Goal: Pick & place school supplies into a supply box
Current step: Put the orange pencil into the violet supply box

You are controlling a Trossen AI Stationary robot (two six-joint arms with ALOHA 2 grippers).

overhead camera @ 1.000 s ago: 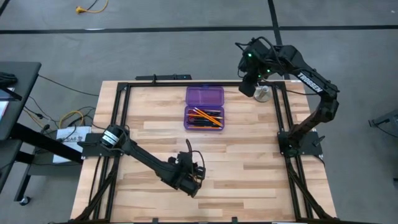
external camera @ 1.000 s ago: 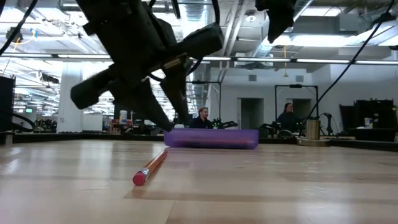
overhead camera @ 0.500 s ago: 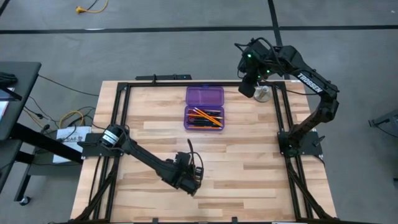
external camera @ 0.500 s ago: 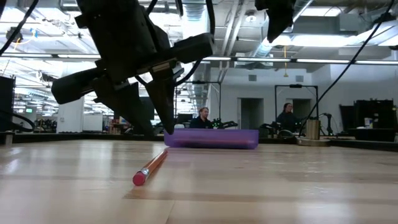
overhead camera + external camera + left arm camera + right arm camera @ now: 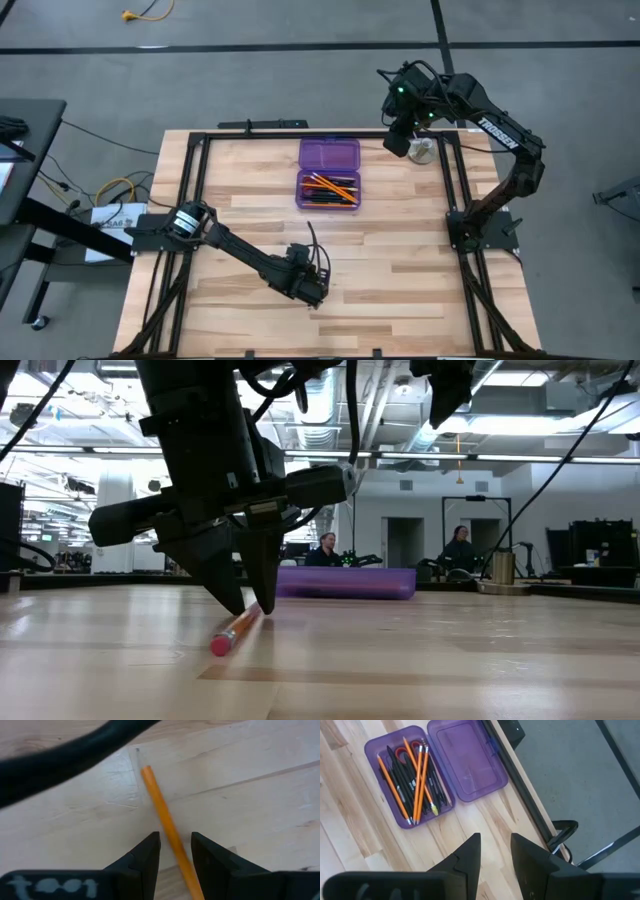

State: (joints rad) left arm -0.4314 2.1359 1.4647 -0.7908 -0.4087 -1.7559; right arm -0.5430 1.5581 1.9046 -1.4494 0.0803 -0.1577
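While the left gripper (image 5: 252,605) is hanging low over the near part of the wooden table (image 5: 400,280), its two fingers (image 5: 145,855) are standing a little apart, one on each side of an orange pencil (image 5: 165,827) that is lying flat on the boards. The fingers are not squeezing it. The pencil's pink rubber end (image 5: 220,645) is pointing toward me.

The purple supply box (image 5: 328,174) is lying open near the far middle of the table, well apart from that pencil. Its lid (image 5: 466,757) is lying flat beside the tray, and orange pencils, black pens (image 5: 402,780) and red-handled scissors (image 5: 402,754) are sitting in the tray.

The right gripper (image 5: 398,140) is waiting up high over the far right corner, fingers a little apart and holding nothing, near a round silver disc (image 5: 424,152).

Behind the table, two people (image 5: 325,548) are sitting in a big bright room with pipes and lights on the ceiling (image 5: 520,400).
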